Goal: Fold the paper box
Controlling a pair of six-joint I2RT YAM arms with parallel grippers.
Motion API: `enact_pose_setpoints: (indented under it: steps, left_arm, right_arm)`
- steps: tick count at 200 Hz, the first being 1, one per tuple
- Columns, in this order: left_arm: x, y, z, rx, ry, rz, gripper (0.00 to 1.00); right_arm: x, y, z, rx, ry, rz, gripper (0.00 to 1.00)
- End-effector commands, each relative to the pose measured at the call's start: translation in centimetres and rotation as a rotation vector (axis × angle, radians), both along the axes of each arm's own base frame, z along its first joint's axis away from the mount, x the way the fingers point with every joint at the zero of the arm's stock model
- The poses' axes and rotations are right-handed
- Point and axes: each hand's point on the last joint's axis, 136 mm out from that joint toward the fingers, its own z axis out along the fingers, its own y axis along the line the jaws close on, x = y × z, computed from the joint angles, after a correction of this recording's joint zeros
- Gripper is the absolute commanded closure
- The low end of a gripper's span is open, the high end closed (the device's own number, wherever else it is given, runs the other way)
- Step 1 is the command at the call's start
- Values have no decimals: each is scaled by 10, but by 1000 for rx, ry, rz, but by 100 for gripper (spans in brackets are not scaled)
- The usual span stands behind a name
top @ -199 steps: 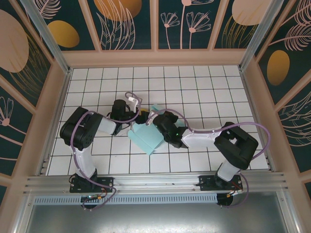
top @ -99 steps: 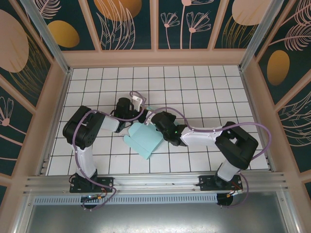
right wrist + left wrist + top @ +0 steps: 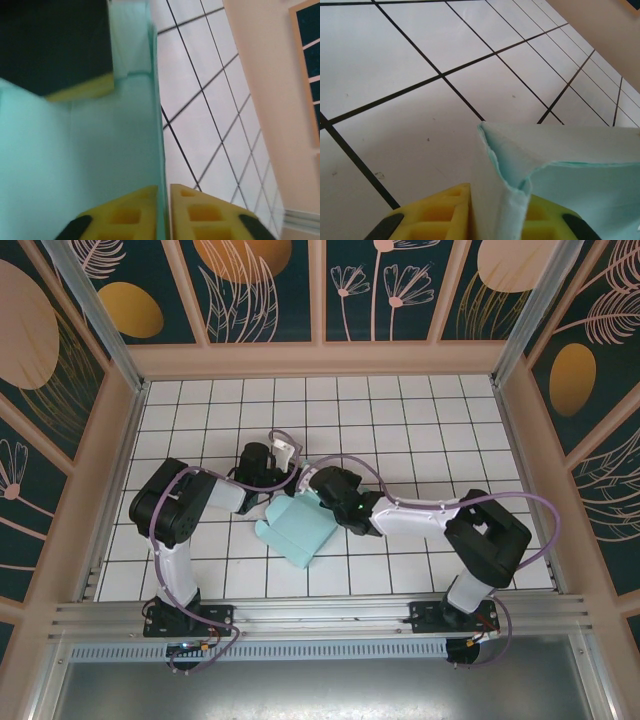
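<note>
Pinching paper box [image 3: 570,195] corner in left fingers [image 3: 465,215], wall edge in right fingers [image 3: 172,210]; shifted slightly leftward since earlier.

A white tiled surface [image 3: 400,410] with thin black grid lines [image 3: 410,90] fills the middle. A pale wooden frame [image 3: 320,358] borders its far, left and right edges. Above the frame stand dark teal wall panels [image 3: 270,285] printed with pale leaves and flowers and with orange ovals [image 3: 130,308]. Slanted metal posts [image 3: 90,305] rise at the two far corners. A silver metal rail [image 3: 320,615] runs along the near edge, with a grey slotted strip [image 3: 300,650] just beside it and a plain grey sheet [image 3: 320,690] nearer still.
</note>
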Motion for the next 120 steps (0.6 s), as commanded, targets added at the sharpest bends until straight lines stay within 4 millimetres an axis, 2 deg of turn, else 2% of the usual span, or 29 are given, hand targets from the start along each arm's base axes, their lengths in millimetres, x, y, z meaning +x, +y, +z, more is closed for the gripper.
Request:
enact_pose_setpoints:
  steps: [1, 14, 32, 49, 74, 105, 120]
  left_arm:
    - [1, -2, 13, -22, -50, 3, 89]
    - [2, -2, 14, -29, -52, 11, 89]
    - [4, -3, 16, -46, -50, 21, 89]
    - [6, -3, 22, -70, -63, 35, 89]
    - [8, 2, 38, -111, -147, 97, 89]
    - [0, 3, 54, -102, -330, 148, 91]
    - [-2, 5, 59, -107, -378, 179, 91]
  right_arm:
    - [-6, 30, 38, 250, 49, 55, 63]
    - [-11, 35, 51, 349, 93, 80, 51]
    - [-16, 40, 76, 524, 165, 117, 42]
    - [-17, 38, 102, 704, 217, 130, 38]
    - [-2, 19, 134, 991, 298, 67, 38]
    - [20, -3, 138, 1153, 417, -61, 38]
    - [30, -7, 129, 1185, 515, -140, 39]
